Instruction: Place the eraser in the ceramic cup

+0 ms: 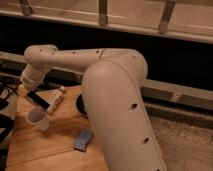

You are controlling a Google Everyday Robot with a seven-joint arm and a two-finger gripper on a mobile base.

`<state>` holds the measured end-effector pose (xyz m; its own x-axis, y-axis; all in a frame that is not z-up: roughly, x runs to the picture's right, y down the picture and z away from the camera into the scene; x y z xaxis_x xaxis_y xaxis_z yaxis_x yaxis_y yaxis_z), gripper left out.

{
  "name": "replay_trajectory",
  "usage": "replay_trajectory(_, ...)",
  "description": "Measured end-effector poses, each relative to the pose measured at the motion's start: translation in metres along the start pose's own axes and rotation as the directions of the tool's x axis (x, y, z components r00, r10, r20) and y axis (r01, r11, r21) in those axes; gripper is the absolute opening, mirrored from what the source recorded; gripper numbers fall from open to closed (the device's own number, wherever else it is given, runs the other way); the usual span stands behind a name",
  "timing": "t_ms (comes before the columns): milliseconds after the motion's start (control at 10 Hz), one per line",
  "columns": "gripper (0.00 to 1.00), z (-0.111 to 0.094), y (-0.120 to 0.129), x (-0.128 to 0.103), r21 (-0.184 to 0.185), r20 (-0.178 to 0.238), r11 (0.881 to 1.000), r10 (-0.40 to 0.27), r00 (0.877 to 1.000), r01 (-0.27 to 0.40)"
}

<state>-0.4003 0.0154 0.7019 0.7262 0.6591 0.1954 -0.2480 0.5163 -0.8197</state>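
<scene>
The ceramic cup (38,120) is small and pale and stands upright on the wooden table (55,145) at the left. The eraser (40,102), a black block, hangs tilted just above the cup's rim, its lower end towards the right. My gripper (30,91) reaches in from the upper left and is shut on the eraser's upper end. The cream arm (110,90) arches over the table from the right.
A white power strip (56,99) lies behind the cup. A blue-grey spongy pad (83,139) lies at the front of the table. A dark bowl (79,105) shows partly behind the arm. Dark cables lie at the left edge (5,102).
</scene>
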Motion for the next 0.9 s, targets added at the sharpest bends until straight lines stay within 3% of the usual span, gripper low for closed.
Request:
replay_trajectory(200,0.02,0.005,0.001,-0.008,-0.059,0.141,0.998,-0.007,0.990,0.015)
replay_trajectory(300,0.02,0.010,0.005,-0.009,-0.074,0.174,0.997,-0.002,0.985,0.015)
replay_trajectory(400,0.02,0.012,0.007,-0.006,-0.063,0.169,0.998,-0.004,0.986,0.014)
replay_trajectory(600,0.02,0.016,0.009,-0.005,-0.066,0.103,0.998,-0.019,0.994,0.026)
replay_trajectory(900,0.02,0.028,0.021,-0.007,-0.087,0.137,0.995,-0.030,0.990,0.043)
